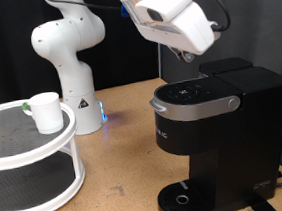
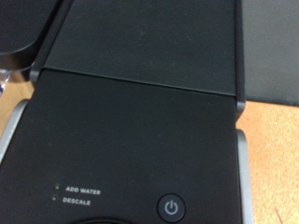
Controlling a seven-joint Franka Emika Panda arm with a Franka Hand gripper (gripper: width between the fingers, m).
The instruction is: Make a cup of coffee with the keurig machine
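- The keurig machine (image 1: 220, 138): matt black plastic body; lid handle (image 1: 191, 107) has a satin silver-grey finish.
- Machine top panel (image 2: 140, 140) in the wrist view: smooth matt black with white printed lettering.
- The cup (image 1: 46, 112): plain white, smooth, low sheen.
- Two-tier stand (image 1: 30, 156), lower left of the exterior view: white smooth rims, dark textured shelf surfaces.
- Table (image 1: 126, 157): light brown, matt, wood-like.
- Robot arm (image 1: 70, 47): glossy white shell.

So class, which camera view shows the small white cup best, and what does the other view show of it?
The exterior view. There the cup stands upright on the top tier of the round white stand, at that view's left, apart from the keurig machine. The wrist view shows none of it, only the machine's black top and power button.
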